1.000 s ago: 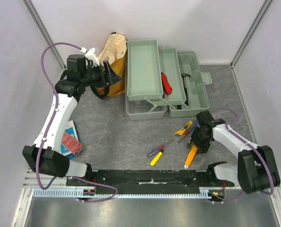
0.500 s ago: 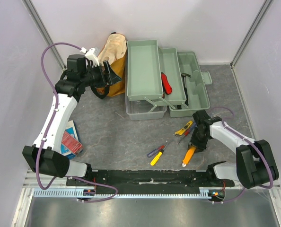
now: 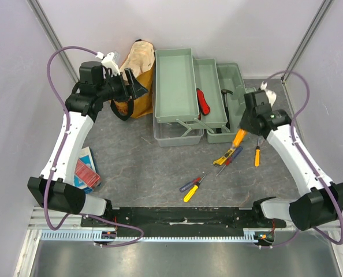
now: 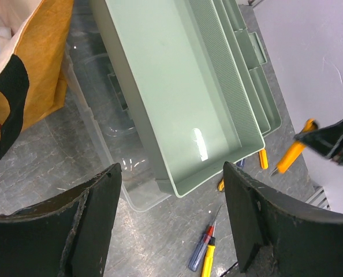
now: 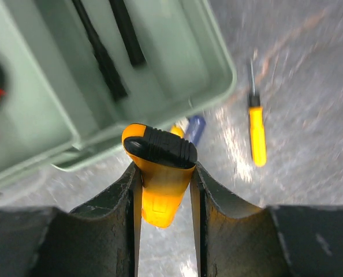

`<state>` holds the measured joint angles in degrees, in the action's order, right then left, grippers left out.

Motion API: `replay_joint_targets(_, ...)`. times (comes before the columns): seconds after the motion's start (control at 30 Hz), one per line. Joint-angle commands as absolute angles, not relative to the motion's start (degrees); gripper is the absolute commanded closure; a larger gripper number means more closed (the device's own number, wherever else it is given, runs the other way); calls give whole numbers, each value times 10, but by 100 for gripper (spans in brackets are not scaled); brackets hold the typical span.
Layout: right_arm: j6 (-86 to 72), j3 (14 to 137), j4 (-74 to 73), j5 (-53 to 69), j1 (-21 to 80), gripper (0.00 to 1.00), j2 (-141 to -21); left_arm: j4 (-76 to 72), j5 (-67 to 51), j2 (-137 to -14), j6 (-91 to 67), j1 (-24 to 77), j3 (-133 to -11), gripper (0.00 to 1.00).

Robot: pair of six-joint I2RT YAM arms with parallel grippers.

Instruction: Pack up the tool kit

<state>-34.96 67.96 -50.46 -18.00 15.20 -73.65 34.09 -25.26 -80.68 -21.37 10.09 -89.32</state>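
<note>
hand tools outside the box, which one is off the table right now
The orange-handled tool with the black cap, clamped in the right gripper; the rest lie on the table.

right claw (image 3: 244, 131) grips orange tool (image 3: 238, 140) beside toolbox (image 3: 174, 72)

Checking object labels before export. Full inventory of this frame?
toolbox: 1, pale grey-green, trays folded out, back centre
clear lid: 1, transparent, toolbox front-left
red-handled tool: 1, middle tray
hammer: 1, dark, right compartment
screwdriver pair: 2, blue and yellow handles, table front centre
yellow-black tool: 1, table in front of toolbox
blue-handled tool: 1, beside it
lone screwdriver: 1, orange-yellow, table right
held tool: 1, orange-yellow, black cap, in right pincer
bag: 1, mustard, left of toolbox
booklet: 1, red-blue, table left
table: 1, grey
left pincer: open, above toolbox's left side
right pincer: shut on held tool
</note>
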Motion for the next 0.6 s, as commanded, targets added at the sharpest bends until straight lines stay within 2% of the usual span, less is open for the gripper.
replay_joint_targets(0.0, -284, 804, -513, -243, 150, 93, -756, 323, -251, -802, -214, 102, -911, 23)
replay_joint_targets(0.3, -213, 946, -377, -135, 151, 93, -860, 328, -234, -768, -212, 102, -885, 23)
replay_joint_targets(0.57, -146, 1026, -374, -99, 157, 90, -984, 330, -223, -750, -218, 102, -874, 23)
